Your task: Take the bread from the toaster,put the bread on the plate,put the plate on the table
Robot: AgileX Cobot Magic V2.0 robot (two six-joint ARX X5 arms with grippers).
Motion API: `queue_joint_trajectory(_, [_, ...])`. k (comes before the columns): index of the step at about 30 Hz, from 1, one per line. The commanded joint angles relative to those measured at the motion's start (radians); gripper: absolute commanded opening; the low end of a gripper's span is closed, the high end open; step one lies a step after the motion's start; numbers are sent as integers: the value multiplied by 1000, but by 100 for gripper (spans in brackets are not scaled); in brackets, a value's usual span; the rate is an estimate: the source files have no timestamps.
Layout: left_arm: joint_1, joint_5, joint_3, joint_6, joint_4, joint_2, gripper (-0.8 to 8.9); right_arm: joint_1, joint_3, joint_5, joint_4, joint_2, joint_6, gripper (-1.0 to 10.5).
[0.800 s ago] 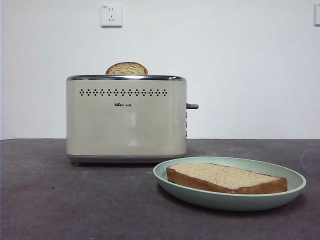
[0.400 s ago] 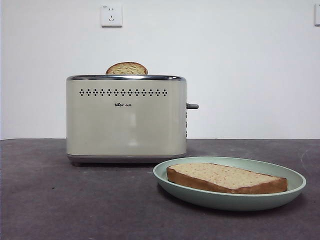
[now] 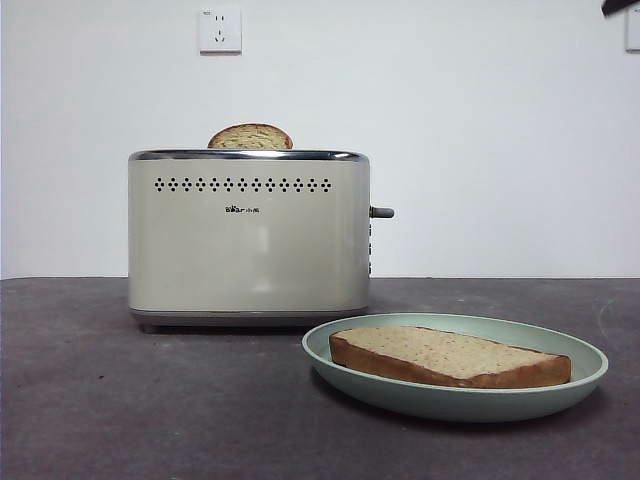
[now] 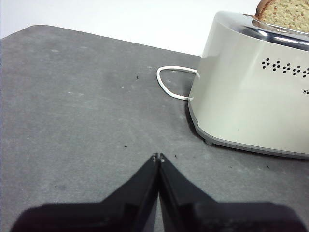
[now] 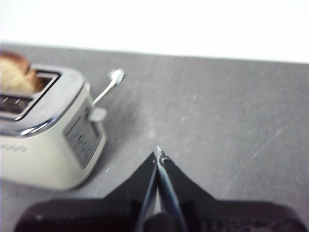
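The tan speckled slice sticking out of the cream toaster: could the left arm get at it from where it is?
Probably yes. The tan slice stands proud of the cream toaster, nothing above it; the left gripper, jaws shut, hangs over bare dark grey table beside it.

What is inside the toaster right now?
A slice of bread stands in the toaster, only its rounded top showing above the chrome rim. The rest is hidden by the toaster's walls. Another slice lies on the plate.

A tan speckled bread [image 3: 449, 356] slice lies flat on the mint-green plate [image 3: 330, 356] at lower right, resting on the dark table [image 3: 120, 400]. The cream toaster [image 3: 248, 240] stands upright left of centre.
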Motion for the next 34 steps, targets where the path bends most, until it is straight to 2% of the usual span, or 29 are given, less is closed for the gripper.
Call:
queue_joint_trajectory(1, [2,-2,-13,-8,6,-1,-3,-48,-216,3,196,-107,30,1])
queue_joint_trajectory(5, [2,-1,-13,-8,6,-1,-3,-122,-482,13,345,-274,54,1])
queue_joint_trajectory(10, [2,-1,-13,-8,6,-1,-3,-181,-715,127,354,-486,114,1])
queue_joint_trajectory(15, [2,-1,-13,-8,6,-1,-3,-188,-871,142,353,-663,134,1])
queue_joint_trajectory(17, [2,-2,-13,-8,6,-1,-3,-188,-920,151,353,-706,165,1])
queue_joint_trajectory(22, [2,-1,-13,-8,6,-1,-3,-188,-922,183,182,-792,212,1])
queue_joint_trajectory(28, [2,-1,-13,-8,7,-1,-3,-188,-922,182,187,-914,187,1])
queue_joint_trajectory(34, [2,-1,-13,-8,6,-1,-3,-187,-922,182,191,-911,160,1])
